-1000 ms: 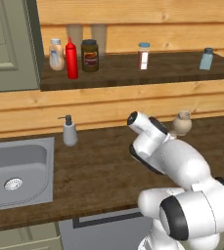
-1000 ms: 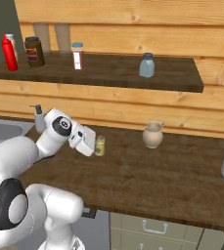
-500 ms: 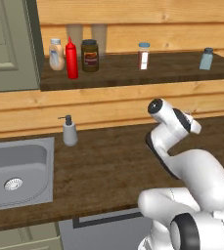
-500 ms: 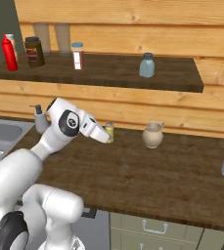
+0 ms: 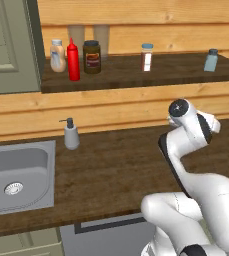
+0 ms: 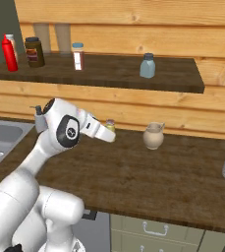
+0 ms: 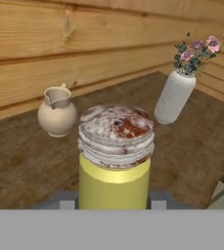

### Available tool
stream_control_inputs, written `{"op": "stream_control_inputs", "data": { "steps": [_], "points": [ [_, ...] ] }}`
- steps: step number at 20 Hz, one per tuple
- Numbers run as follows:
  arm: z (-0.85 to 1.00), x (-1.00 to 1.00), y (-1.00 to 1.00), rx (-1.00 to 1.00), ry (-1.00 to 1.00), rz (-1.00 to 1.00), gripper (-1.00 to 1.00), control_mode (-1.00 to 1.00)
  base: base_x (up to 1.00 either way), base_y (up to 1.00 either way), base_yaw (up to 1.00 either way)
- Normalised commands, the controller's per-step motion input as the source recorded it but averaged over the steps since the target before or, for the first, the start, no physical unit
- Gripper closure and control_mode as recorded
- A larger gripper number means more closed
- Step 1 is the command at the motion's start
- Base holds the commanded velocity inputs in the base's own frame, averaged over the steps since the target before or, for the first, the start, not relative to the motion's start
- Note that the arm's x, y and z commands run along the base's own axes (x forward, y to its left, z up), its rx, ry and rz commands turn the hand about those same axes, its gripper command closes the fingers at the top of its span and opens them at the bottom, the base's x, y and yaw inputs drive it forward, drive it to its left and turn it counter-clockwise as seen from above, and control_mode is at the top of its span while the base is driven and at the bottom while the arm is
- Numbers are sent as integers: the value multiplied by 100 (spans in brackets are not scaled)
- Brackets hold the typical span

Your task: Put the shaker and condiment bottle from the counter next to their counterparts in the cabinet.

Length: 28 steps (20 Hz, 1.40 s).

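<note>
So roughly half of this looks done already. The condiment bottle (image 5: 73,60) is standing on the dark shelf board of the cabinet (image 5: 136,75), just beside the peach bottle (image 5: 57,55), with a dark brown jar (image 5: 91,56) on its other side. That part I'd call finished.

What's left is the shaker (image 7: 116,158). It's off the counter (image 5: 111,170), sitting upright in the gripper (image 6: 109,132), with the fingers clamped on its yellow-green body from both sides; only their tips peek out low down in the hand view. Its mottled pale top faces the hand camera. Its partner, the pale blue shaker (image 6: 147,66), is up on the shelf toward the right end, well apart from the bottles, so that's where I'd guess this one needs to go.

Pose-wise, the arm is folded into a raised elbow above the counter with the hand reaching forward toward the wall, held below shelf height. Beyond the shaker you can see a round tan pot (image 7: 57,112) and a white vase with flowers (image 7: 174,96) on the counter.
</note>
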Motion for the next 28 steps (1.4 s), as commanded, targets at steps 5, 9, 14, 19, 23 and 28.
{"op": "stream_control_inputs", "data": {
  "steps": [5, 9, 14, 19, 23, 28],
  "points": [
    [77, -26, -1, 0, 0, 4, 100, -100, 0, 0, 0],
    [85, -39, 0, 0, 0, 5, 100, -100, 0, 0, 0],
    [74, -38, 0, 0, 0, 3, 100, -100, 0, 0, 0],
    [57, -29, 0, 0, 0, 5, 100, -100, 0, 0, 0],
    [52, -3, 0, 0, 0, 6, 100, -100, 0, 0, 0],
    [70, -2, 0, 0, 0, 8, 100, -100, 0, 0, 0]
  ]
}}
